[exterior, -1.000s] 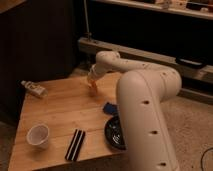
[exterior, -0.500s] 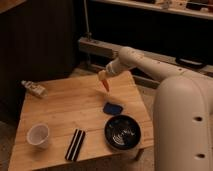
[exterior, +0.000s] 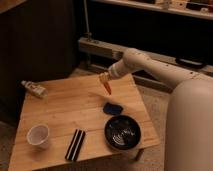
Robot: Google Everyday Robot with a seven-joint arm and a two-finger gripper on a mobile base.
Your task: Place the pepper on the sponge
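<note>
My gripper (exterior: pixel 106 80) hangs over the far right part of the wooden table (exterior: pixel 60 112), at the end of the white arm that reaches in from the right. An orange pepper (exterior: pixel 108 88) points down from it, held above the tabletop. The dark blue sponge (exterior: pixel 113 108) lies on the table a little below and to the right of the pepper, just behind the black bowl (exterior: pixel 121 132). Pepper and sponge are apart.
A white cup (exterior: pixel 38 135) stands at the front left. A black-and-white striped bar (exterior: pixel 76 145) lies near the front edge. A small bottle (exterior: pixel 34 88) lies at the far left corner. The table's right edge is close to the bowl.
The arm has swung away to the right, uncovering the sponge and bowl. The gripper with the pepper has shifted slightly right and toward the sponge.
</note>
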